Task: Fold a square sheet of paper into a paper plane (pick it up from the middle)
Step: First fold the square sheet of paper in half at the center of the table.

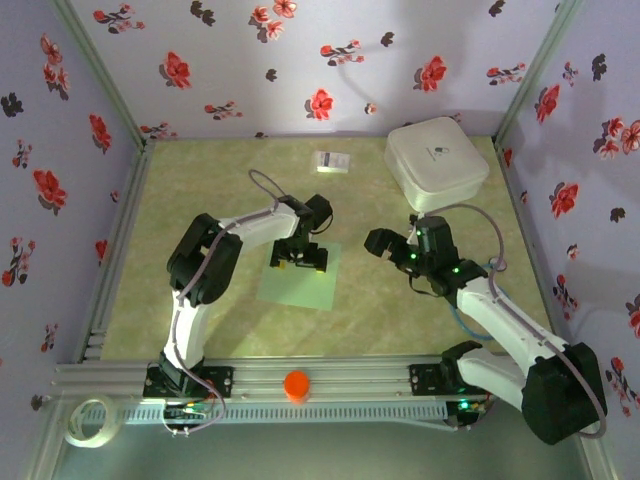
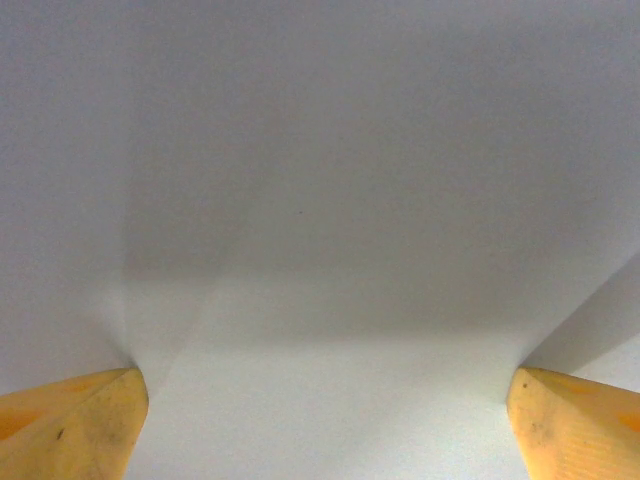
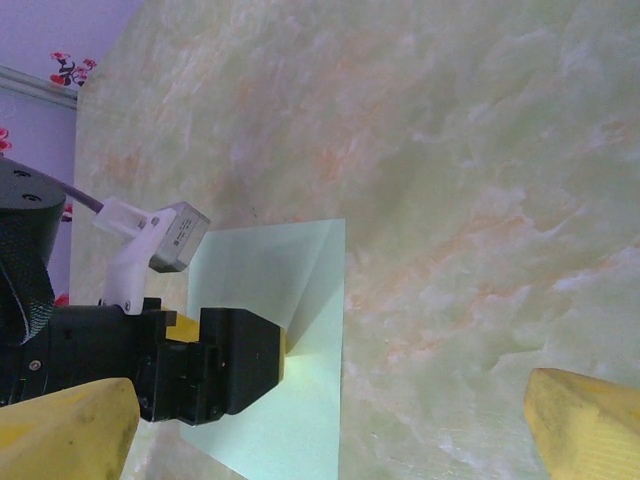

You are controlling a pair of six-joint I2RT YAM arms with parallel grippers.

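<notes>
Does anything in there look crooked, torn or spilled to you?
Nothing torn or spilled. The square sheet of paper lies slightly askew to the edges of the table, under the open left gripper, and the white box in the far right corner sits turned too. Otherwise it looks tidy.

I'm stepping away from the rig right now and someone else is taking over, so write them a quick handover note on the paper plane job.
Left gripper: open, pointing down onto the square sheet of paper, fingertips at or on its surface, nothing gripped.
Right gripper: open and empty, above the table just right of the sheet.
Sheet: lies on the table between the arms, well apart from the white rounded box at the far right corner.
Done: no finished fold visible, no plane yet.
Left: pinch the sheet at its middle, lift it, make all the folds.
</notes>
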